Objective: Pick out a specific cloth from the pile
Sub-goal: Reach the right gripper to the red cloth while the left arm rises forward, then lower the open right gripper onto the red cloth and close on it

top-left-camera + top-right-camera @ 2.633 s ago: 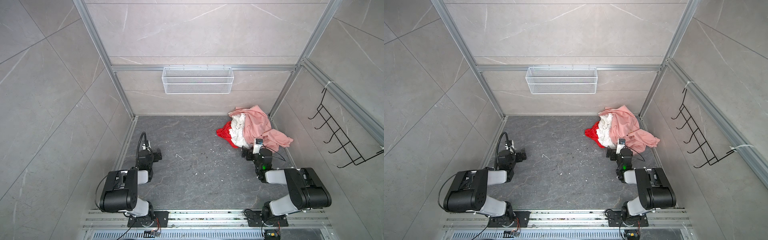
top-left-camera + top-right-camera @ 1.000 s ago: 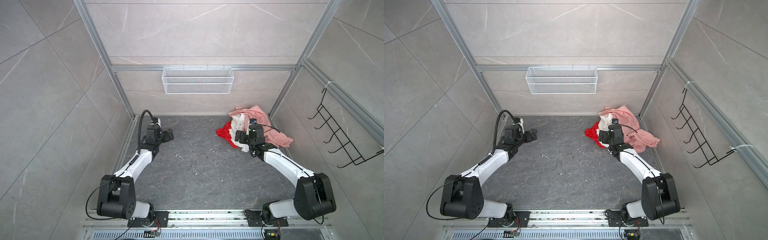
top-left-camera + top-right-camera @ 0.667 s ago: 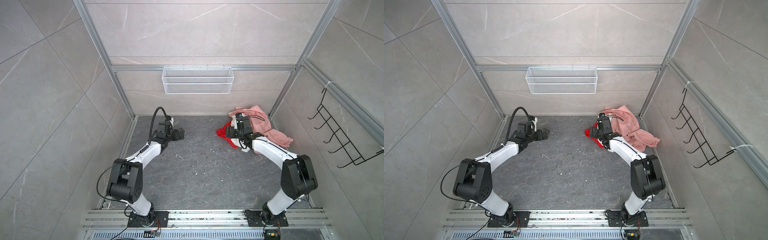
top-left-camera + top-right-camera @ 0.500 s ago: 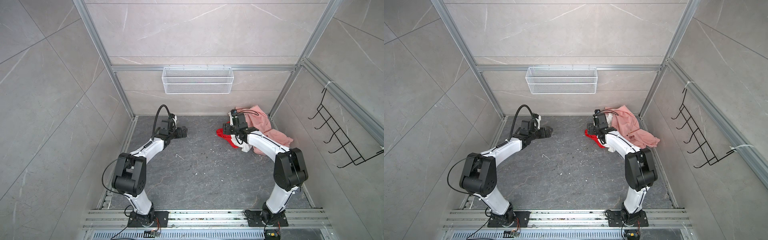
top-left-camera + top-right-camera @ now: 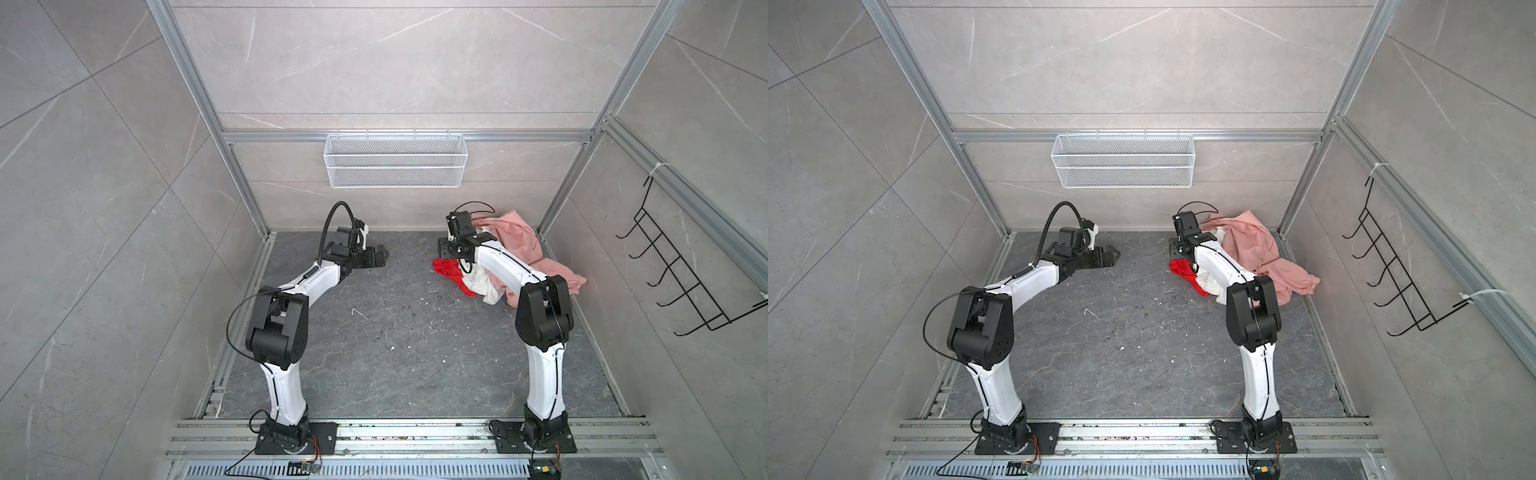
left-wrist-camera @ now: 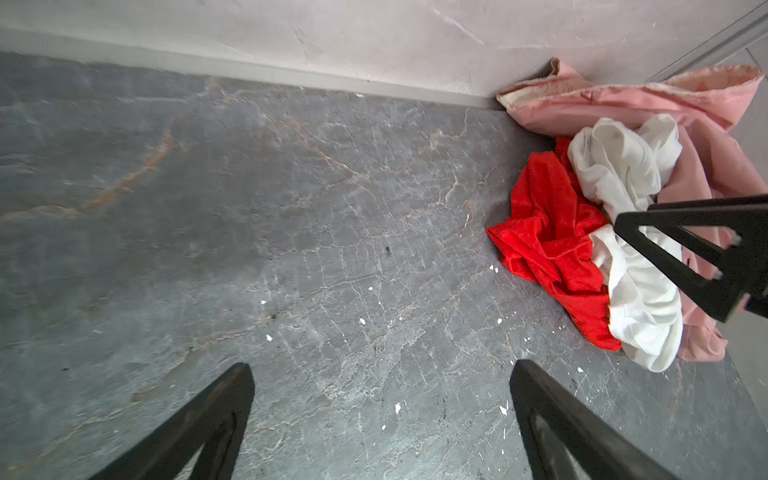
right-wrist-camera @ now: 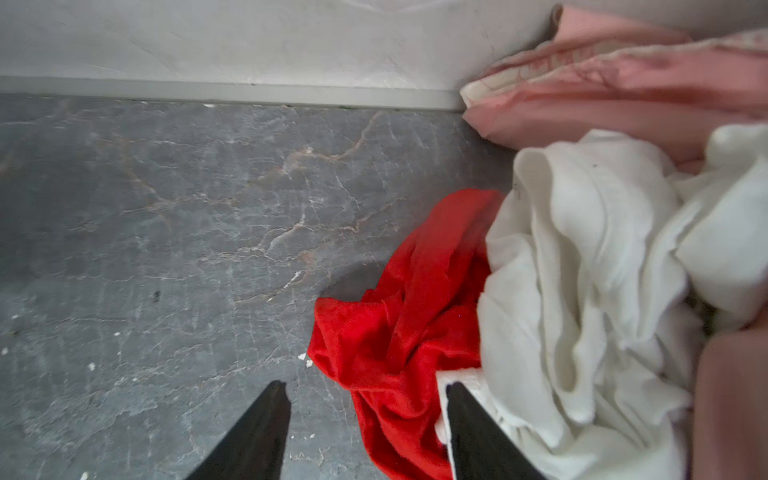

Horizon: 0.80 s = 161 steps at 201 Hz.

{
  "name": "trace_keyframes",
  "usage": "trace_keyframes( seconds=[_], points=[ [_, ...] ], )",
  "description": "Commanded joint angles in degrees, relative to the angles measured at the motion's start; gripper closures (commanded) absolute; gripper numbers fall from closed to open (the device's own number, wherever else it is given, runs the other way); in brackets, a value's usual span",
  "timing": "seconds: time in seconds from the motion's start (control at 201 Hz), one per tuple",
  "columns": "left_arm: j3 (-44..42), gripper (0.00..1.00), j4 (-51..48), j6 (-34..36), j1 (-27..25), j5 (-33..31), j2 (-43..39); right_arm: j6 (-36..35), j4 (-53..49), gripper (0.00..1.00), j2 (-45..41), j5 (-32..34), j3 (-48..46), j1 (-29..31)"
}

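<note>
**A:** Red on dark stone. Where is the red cloth (image 5: 446,268)?

**B:** At the left edge of the pile (image 5: 557,278), in the back right corner of the floor (image 5: 395,340). Its left part lies out on bare stone.

**A:** What lies in the way?

**B:** The white cloth (image 6: 623,166) is draped over its right side. The pink cloth (image 5: 519,241) is heaped behind both, against the back wall. In both top views the right arm (image 5: 503,266) stretches across the pile and hides part of the white and pink.

**A:** And the right claw (image 7: 365,390)?

**B:** It is at the red cloth's edge with its jaws apart. In the right wrist view a red fold shows between the tips, and one finger (image 7: 478,436) crosses the white hem. I cannot tell whether it touches the fabric.

**A:** The left claw (image 5: 380,257)?

**B:** Its jaws are spread wide over bare floor, well apart from the pile. The left wrist view shows only stone between the tips.

**A:** What else is around?

**B:** A white wire basket (image 5: 395,166) hangs on the back wall and a black hook rack (image 5: 681,282) on the right wall. White flecks (image 6: 266,336) are scattered over the floor near the red cloth.
</note>
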Motion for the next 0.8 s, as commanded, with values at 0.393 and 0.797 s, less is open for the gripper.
trace_keyframes(
  seconds=[0.393, 0.797],
  points=[
    [0.6, 0.0, 0.9, -1.1, -1.1, 2.0, 1.3, 3.0, -15.6, 0.62, 11.2, 4.0, 14.7, 0.2],
    [-0.8, 0.01, 1.6, -1.6, -1.4, 1.8, 0.7, 3.3, -16.4, 0.62, 13.7, 4.0, 16.1, 0.2]
  ],
)
